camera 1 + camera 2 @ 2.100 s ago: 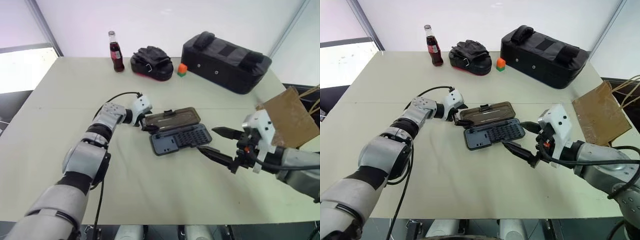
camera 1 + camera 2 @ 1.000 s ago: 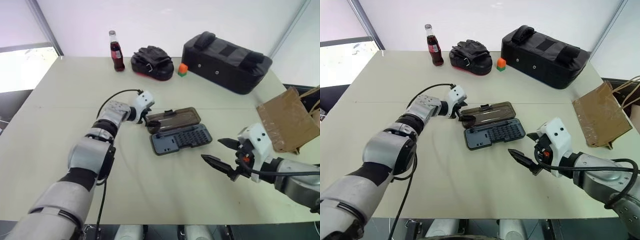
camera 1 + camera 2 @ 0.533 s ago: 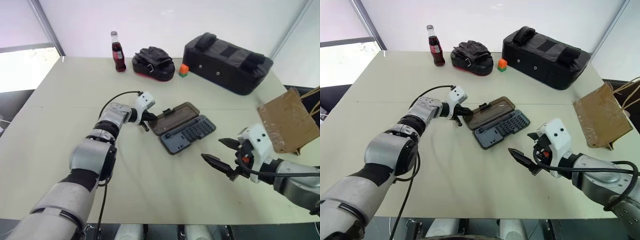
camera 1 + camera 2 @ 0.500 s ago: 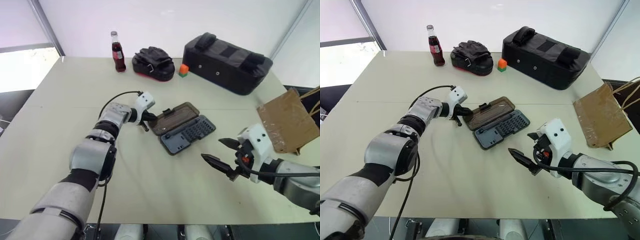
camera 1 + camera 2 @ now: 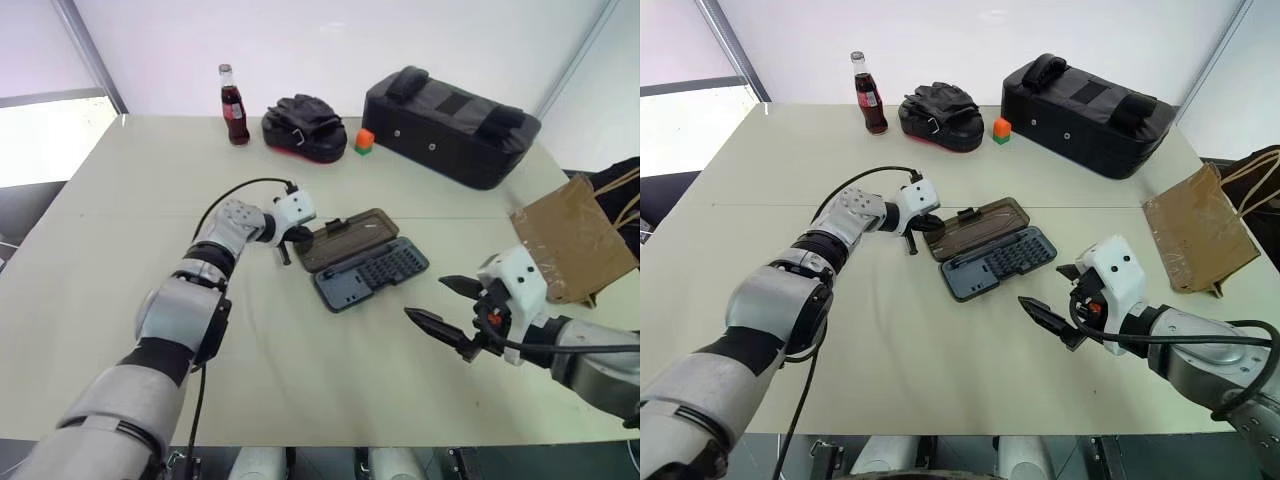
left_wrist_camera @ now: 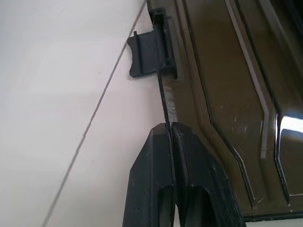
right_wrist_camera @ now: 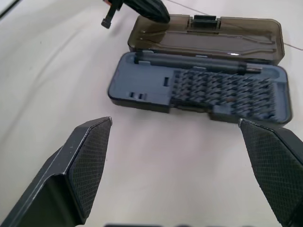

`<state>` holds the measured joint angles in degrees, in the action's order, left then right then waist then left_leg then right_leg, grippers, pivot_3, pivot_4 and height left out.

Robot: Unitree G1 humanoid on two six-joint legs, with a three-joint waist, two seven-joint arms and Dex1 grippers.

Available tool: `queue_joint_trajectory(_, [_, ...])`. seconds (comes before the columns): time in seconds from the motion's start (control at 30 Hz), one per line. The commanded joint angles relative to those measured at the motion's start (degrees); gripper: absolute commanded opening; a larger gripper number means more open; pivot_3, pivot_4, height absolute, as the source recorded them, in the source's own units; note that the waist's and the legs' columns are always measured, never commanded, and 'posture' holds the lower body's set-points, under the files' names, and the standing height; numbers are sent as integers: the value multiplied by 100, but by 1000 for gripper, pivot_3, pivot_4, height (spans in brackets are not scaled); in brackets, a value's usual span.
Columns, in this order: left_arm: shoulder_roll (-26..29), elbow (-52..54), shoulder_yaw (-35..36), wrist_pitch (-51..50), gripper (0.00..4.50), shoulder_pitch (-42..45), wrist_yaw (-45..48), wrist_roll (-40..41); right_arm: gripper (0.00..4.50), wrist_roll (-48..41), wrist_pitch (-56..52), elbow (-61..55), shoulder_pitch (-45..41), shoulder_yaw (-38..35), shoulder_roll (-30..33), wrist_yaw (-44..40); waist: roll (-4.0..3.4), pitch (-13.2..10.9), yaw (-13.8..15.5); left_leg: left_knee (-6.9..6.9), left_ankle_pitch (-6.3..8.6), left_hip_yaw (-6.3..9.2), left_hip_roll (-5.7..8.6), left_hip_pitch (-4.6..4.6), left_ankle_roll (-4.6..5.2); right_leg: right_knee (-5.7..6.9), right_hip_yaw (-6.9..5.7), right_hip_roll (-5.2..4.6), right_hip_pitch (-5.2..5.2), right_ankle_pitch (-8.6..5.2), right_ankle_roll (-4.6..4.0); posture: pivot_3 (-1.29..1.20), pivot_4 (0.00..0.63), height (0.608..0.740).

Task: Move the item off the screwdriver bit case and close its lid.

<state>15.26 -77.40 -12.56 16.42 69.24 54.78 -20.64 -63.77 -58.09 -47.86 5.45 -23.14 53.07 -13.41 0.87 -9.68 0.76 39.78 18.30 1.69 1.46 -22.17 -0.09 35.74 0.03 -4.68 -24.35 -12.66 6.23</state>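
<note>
The flat brown kraft paper bag (image 5: 1196, 232) already lay well right of the dark grey plastic bit case (image 5: 992, 256), which sat mid-worktop (image 5: 760, 180). Its smoky translucent lid (image 5: 346, 237) remained open flat. The left tool (image 6: 171, 142) was clenched on the lid's edge; the right tool (image 5: 448, 304) hung released nearby. No writing was readable.

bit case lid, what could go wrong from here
The left gripper is shut on only the thin edge of the lid, beside the latch tab; it could slip off. The case is unheld, the right gripper open and apart, so lifting may slide it.
</note>
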Motion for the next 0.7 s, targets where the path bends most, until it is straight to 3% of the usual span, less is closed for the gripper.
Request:
queue_joint_trajectory(0.03, [153,32,-454,789,30,-153,541,-400,4500,78,132,-19,110,-322,117,-214,0,0,-2,0,0,-1,-1,0,0,-1,0,0,0,0,0,0,150,740])
queue_joint_trajectory(0.33, [87,233,-214,1618,30,-237,1472,139,4500,223,147,25,315,-494,155,-495,1,-1,3,3,2,-1,-4,-4,3,-3,0,0,0,0,0,0,150,740])
queue_joint_trajectory(0.7, [118,712,-196,1751,30,-748,2110,534,4500,315,178,60,306,-368,111,-597,1,-1,-4,17,6,0,-8,-8,11,1,0,1,0,0,0,0,150,740])
